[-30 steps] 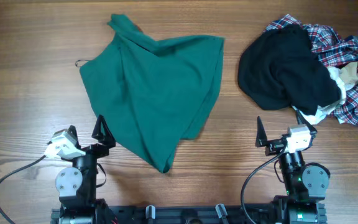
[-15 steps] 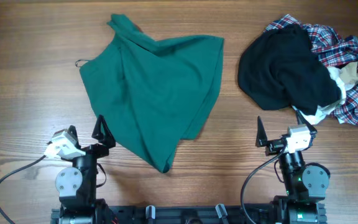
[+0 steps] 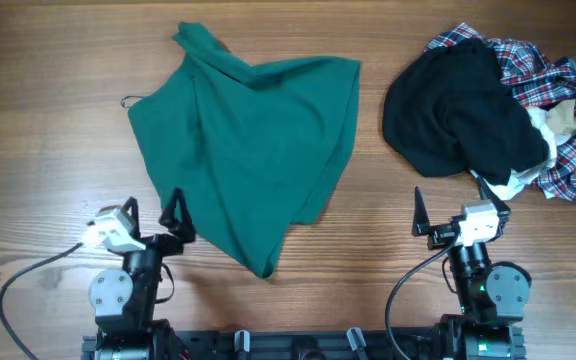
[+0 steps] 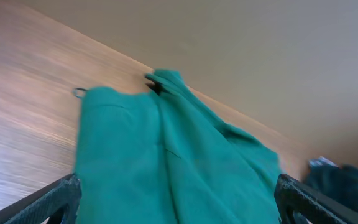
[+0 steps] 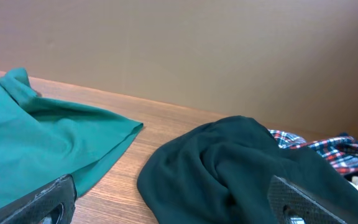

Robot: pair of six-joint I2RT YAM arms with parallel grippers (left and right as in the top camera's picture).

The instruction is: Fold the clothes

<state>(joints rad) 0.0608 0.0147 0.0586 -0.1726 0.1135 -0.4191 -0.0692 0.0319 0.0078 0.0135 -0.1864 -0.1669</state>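
Note:
The dark green garment (image 3: 248, 140) lies crumpled on the wooden table, wide at the back and narrowing to a point near the front. It shows in the lower middle of the left wrist view (image 4: 173, 168) and shows at the left of the right wrist view (image 5: 36, 137). My left gripper (image 3: 153, 215) is open and empty at the garment's front left edge, its fingertips either side of the cloth in its wrist view (image 4: 179, 202). My right gripper (image 3: 458, 215) is open and empty near the front right, apart from the garment, also seen in its wrist view (image 5: 173, 202).
A black garment (image 3: 463, 110) lies heaped at the back right on a red-blue-white plaid shirt (image 3: 568, 120). The black garment also shows in the right wrist view (image 5: 241, 168). A small metal ring (image 3: 128, 100) lies at the green garment's left edge.
My left gripper has moved to the right and slightly forward, closer to the green garment's front left edge. The right arm and the clothes have not moved.

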